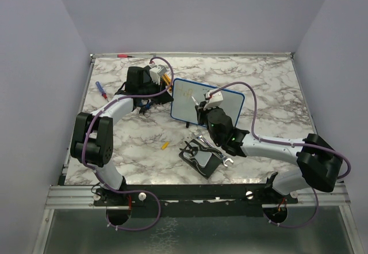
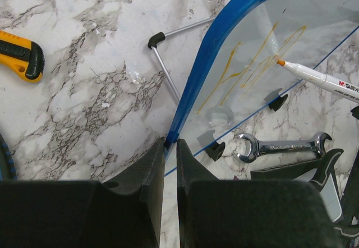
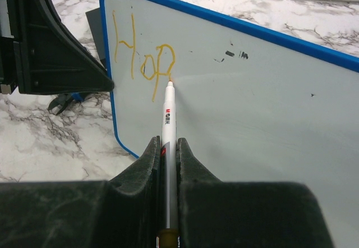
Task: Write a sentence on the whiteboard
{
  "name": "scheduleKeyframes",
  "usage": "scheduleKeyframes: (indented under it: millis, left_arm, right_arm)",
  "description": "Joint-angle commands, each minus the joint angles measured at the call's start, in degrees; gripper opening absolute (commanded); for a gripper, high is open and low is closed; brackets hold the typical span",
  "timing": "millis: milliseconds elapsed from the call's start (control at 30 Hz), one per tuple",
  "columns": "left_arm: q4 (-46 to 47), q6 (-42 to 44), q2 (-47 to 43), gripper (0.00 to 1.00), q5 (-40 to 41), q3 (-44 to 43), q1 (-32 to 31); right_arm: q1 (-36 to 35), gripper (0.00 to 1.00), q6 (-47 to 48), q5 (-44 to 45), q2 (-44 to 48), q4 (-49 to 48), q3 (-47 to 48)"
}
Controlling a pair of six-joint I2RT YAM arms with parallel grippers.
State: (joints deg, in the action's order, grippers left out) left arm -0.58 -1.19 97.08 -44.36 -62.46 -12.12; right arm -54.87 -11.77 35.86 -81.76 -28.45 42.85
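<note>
Three orange letters, "Hop", make up the sentence (image 3: 143, 57), drawn in thin strokes near the upper left corner of the whiteboard (image 3: 263, 124). That board is white with a narrow blue rim and rounded corners. It stands tilted up off the marble worktop (image 1: 270, 81), about midway across it and toward the back. A few dark specks sit to the right of the letters, and the remaining face of the board is plain white, with wide room for more writing.

The right tool (image 3: 167, 142) is clamped on a white marker (image 3: 168, 110), whose orange tip touches the board just beneath the last letter. Red print on its barrel is too small to read. The left tool (image 2: 170, 144) is closed on the board's blue rim at its left edge.

A wrench (image 2: 280, 146) and a black pad (image 1: 202, 161) lie on the near side of the board, and a yellow utility knife (image 2: 19, 54) lies off its left edge. To the right of the board the marble lies open up to the worktop's edge.
</note>
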Motion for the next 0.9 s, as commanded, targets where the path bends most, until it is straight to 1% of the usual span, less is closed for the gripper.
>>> scheduleKeyframes:
  millis: [0,267,433,867]
  left_arm:
    - [-0.4,0.6,-1.7,0.13,-1.3,-1.2,-0.5]
    - [-0.5,0.6,-1.6,0.13,-1.3,-1.2,-0.5]
    - [-0.4,0.6,-1.5,0.13,-1.3,-1.2,-0.5]
    - [-0.4,0.6,-1.4,0.13,-1.3,-1.3,-0.5]
  right_arm:
    - [0.0,0.0,-1.4,3.4,0.2,2.8,-0.9]
    - [0.0,0.0,-2.1,5.9,2.4,4.4,-2.3]
    - [0.0,0.0,-0.5,6.9,3.4,3.7,-2.1]
    - [0.0,0.0,3.2,4.4,0.6,-0.5,0.8]
